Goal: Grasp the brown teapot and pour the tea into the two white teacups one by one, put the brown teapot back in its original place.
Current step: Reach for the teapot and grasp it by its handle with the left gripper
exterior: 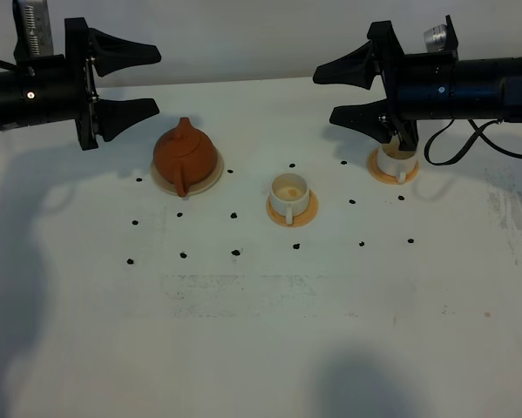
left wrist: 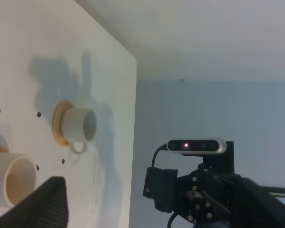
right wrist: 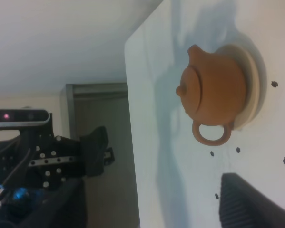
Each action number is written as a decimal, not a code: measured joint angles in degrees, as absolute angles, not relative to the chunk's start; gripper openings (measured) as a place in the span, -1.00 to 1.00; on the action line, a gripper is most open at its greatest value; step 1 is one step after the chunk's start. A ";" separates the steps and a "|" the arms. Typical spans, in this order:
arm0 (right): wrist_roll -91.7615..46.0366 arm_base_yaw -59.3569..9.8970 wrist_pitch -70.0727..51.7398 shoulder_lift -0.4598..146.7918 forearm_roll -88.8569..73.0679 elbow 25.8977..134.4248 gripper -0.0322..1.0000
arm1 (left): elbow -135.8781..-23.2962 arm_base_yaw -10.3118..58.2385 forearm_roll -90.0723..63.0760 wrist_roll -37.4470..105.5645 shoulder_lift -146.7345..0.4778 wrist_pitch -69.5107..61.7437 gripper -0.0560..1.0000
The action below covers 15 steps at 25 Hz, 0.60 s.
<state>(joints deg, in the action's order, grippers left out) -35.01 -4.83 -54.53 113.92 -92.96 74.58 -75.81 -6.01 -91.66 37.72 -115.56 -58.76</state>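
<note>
The brown teapot (exterior: 184,150) sits upright on its cream saucer (exterior: 213,174), lid on, loop handle toward the front; the right wrist view also shows the teapot (right wrist: 212,90). One white teacup (exterior: 289,193) stands on an orange coaster (exterior: 295,215) at the middle, its inside pale tan. The other teacup (exterior: 396,163) stands on a coaster (exterior: 376,169) to the right. The tea is hidden. My left gripper (exterior: 147,80) hangs open behind and left of the teapot. My right gripper (exterior: 332,93) is open too, raised just behind the right cup. Neither holds anything.
Small black dots (exterior: 235,252) mark the white tabletop around the tea set. The table's far edge runs just behind both arms. In the left wrist view, both cups (left wrist: 78,124) appear, with the right arm and its camera (left wrist: 197,146) beyond the table edge.
</note>
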 joint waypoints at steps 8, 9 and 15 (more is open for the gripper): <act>-35.11 -4.83 -53.50 113.92 -92.96 74.58 0.21 | -75.81 -6.01 -91.66 37.77 -115.56 -58.76 0.41; -35.21 -4.83 -53.24 113.92 -92.96 74.58 0.21 | -75.81 -6.01 -91.66 38.07 -115.56 -58.76 0.41; -39.44 -4.83 -52.50 113.92 -92.53 74.58 0.21 | -75.81 -6.01 -91.66 43.42 -115.56 -58.51 0.35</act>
